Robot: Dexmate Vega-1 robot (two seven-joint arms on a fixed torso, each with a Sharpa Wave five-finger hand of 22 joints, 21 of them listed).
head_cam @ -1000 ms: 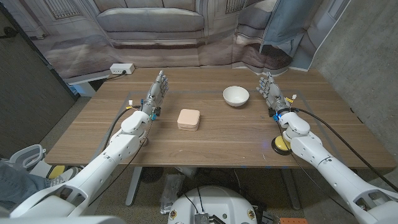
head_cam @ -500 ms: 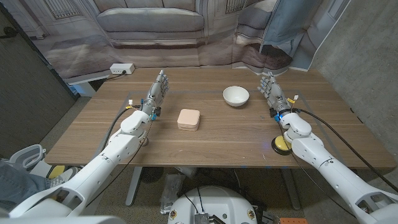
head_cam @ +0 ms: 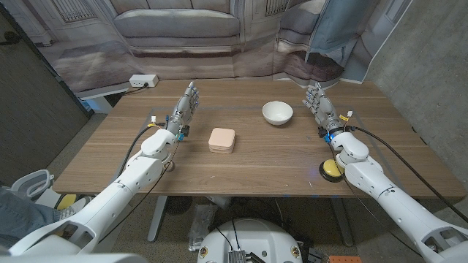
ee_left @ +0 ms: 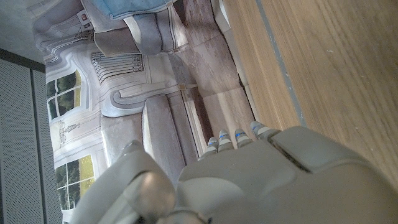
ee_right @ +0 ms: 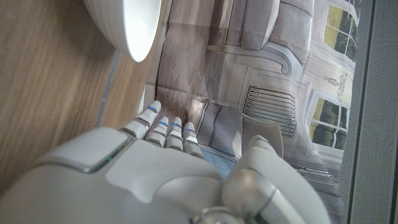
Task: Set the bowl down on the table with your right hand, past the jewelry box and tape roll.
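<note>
Bowl [head_cam: 278, 112] first: your white bowl sits upright on the counter [head_cam: 241, 166] in the upper middle of the head frame, right of centre, with nothing touching it. Your right hand [head_cam: 319, 106] stands just to its right, near but apart from it, fingers [head_cam: 313, 93] extended and slightly spread toward the top of the frame, holding nothing. In the right wrist view you see the back of that hand [ee_right: 143, 174] with its fingers [ee_right: 168, 127] straight, and the bowl's rim [ee_right: 127, 25] at the upper left edge of that frame, clear of the fingertips.

Your left hand [head_cam: 184, 109] is in the upper left of centre in the head frame, fingers likewise stretched out and empty; the left wrist view shows its back [ee_left: 261, 177] with the fingertips [ee_left: 239, 135] reaching out against the backdrop cloth.

You have the pale pink jewelry box [head_cam: 221, 139] lying flat near the frame's centre, below and left of the bowl and well apart from it, to the right of your left forearm. A yellow tape roll [head_cam: 331, 169] lies at the lower right, partly hidden under your right forearm. A white power strip [head_cam: 143, 80] rests at the counter's upper left corner.
</note>
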